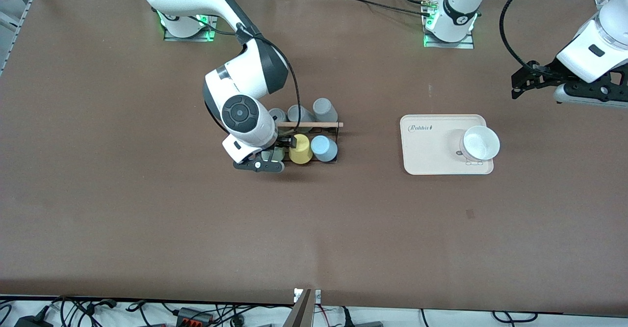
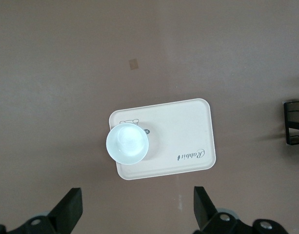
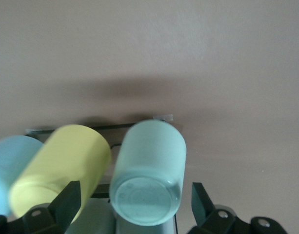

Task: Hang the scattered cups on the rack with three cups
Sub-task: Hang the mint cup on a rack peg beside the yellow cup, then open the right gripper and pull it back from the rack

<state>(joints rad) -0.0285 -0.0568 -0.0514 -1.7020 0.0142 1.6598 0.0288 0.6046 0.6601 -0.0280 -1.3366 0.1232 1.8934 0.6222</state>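
straddling the mint cup (image 3: 148, 178), right fingers (image 3: 67, 201) parted.

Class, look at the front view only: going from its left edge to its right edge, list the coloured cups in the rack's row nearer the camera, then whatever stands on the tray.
Mint-green cup → yellow cup → light blue cup → white bowl on the tray.
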